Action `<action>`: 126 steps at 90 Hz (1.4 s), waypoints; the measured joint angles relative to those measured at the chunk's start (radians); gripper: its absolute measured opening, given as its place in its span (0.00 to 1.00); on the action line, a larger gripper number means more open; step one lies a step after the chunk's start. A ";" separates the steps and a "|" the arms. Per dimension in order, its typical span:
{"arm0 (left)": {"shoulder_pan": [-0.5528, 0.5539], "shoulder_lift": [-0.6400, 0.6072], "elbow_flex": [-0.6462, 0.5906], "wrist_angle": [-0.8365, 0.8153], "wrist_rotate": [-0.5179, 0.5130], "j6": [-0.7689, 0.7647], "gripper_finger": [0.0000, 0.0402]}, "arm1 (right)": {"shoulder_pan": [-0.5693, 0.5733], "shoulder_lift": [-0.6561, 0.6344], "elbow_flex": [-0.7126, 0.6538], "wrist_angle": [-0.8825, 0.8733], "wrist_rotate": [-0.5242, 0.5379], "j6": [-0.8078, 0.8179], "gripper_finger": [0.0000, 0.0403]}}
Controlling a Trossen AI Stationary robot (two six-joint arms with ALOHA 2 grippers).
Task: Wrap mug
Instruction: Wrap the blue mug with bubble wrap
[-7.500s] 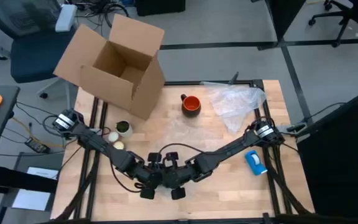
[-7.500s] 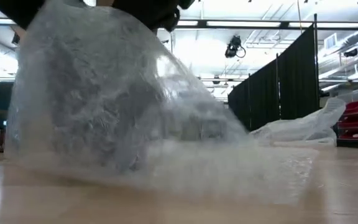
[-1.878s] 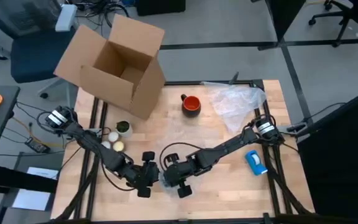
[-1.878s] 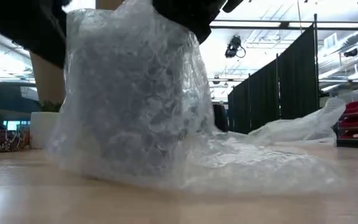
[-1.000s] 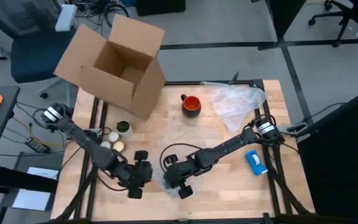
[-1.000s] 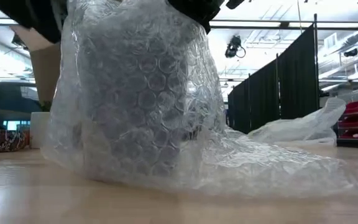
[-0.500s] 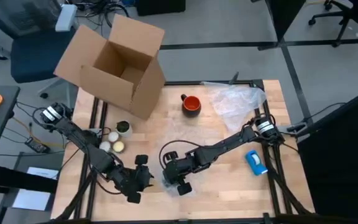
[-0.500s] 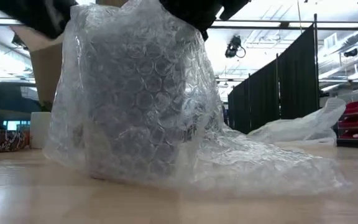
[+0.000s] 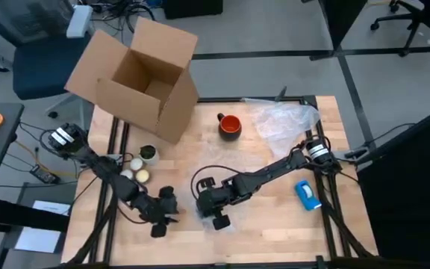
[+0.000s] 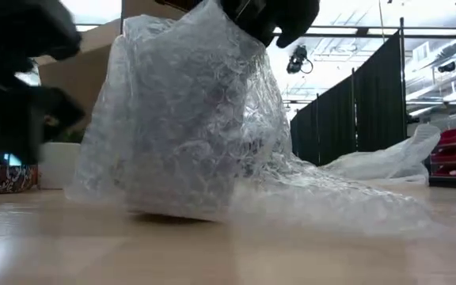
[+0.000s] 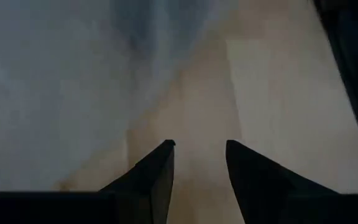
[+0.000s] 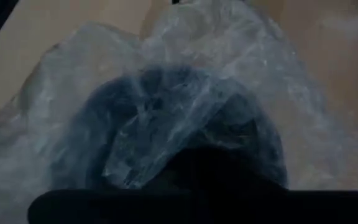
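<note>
My left end effector [image 9: 160, 211] hangs low over the wooden surface [image 9: 275, 217], fingers parted with nothing between them; half a second ago it sat nearer the bundle, and it has pulled away toward my left. Just beside it, my right end effector [image 9: 213, 205] grips the bubble wrap [image 10: 188, 119] from above. A dark round shape shows through the film in my right wrist view, too veiled to identify. The mug [image 9: 229, 125] stands bare and uncovered farther back, beside the open cardboard box [image 9: 136, 78]. I can read no writing anywhere.
</note>
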 joint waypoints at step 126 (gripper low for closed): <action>0.213 0.084 0.252 -0.343 -0.112 0.407 0.32 | 0.003 0.001 0.064 -0.186 0.120 0.000 0.00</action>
